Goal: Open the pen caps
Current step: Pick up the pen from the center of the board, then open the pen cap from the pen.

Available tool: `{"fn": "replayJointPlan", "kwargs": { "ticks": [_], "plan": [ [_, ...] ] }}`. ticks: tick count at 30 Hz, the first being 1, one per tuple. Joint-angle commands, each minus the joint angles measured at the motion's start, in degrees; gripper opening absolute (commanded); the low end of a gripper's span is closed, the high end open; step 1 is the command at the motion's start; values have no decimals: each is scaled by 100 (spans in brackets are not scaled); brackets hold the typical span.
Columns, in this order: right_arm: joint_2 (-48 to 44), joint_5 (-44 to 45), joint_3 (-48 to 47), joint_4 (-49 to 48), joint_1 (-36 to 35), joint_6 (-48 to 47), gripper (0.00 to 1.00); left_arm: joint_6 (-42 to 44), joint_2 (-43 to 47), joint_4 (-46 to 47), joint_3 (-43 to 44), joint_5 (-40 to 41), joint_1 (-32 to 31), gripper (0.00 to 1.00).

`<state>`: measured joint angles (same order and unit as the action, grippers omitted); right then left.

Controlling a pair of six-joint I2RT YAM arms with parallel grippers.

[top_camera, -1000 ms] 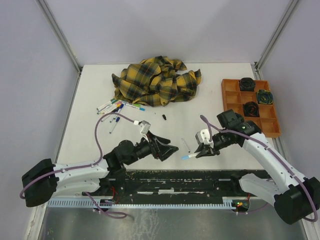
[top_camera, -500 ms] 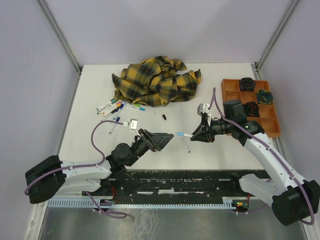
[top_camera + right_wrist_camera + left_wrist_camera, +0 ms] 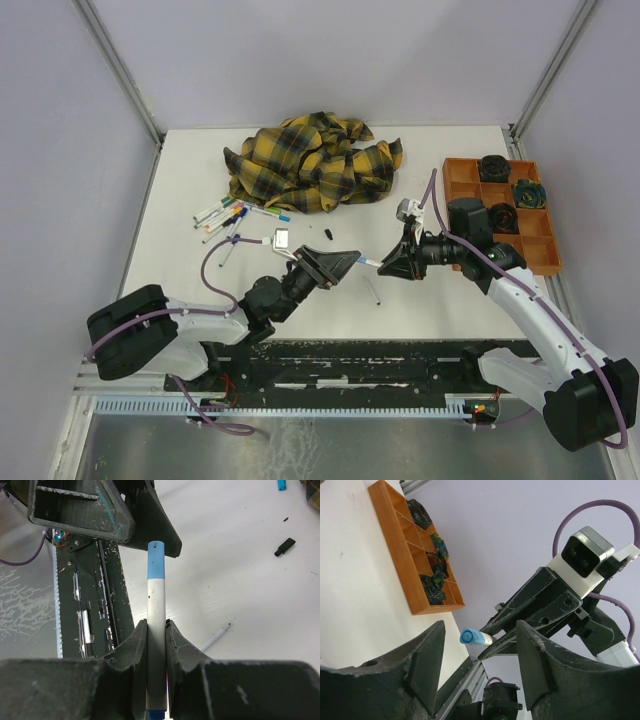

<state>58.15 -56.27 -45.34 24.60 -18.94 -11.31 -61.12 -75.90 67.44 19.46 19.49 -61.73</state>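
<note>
White arm links [image 3: 540,322], black joints [image 3: 466,221], purple cables [image 3: 607,502]

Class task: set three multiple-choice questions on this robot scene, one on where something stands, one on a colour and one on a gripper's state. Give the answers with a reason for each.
1. Where on the table does the orange tray stand?
A) left edge B) right edge C) near middle

2. What colour is the cap on the pen in the right gripper?
A) black B) yellow C) light blue

3. How is the left gripper?
A) open, facing the cap B) shut on the cap C) shut and empty

Answers:
1 B: the top view shows the tray by the right edge.
2 C: the right wrist view shows a light blue cap on the white barrel.
3 A: the left wrist view shows its fingers wide apart, not clamped on the cap.
</note>
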Motion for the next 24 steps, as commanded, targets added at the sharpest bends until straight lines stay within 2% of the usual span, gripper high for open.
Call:
{"fn": "replayJointPlan", "kwargs": {
  "ticks": [1,7,19,24],
  "plan": [
    [-119,21,5,-277,22,147,0,-462,-296,787,258,155,-14,62],
    [-134,33,24,-298,24,156,0,-628,-598,1085,332,95,-14,47],
    [-162,90,43,-332,22,167,0,-863,-956,1300,476,-176,-14,34],
    [-159,90,52,-342,18,164,0,-906,-1045,1401,498,-199,-15,22]
  ]
}}
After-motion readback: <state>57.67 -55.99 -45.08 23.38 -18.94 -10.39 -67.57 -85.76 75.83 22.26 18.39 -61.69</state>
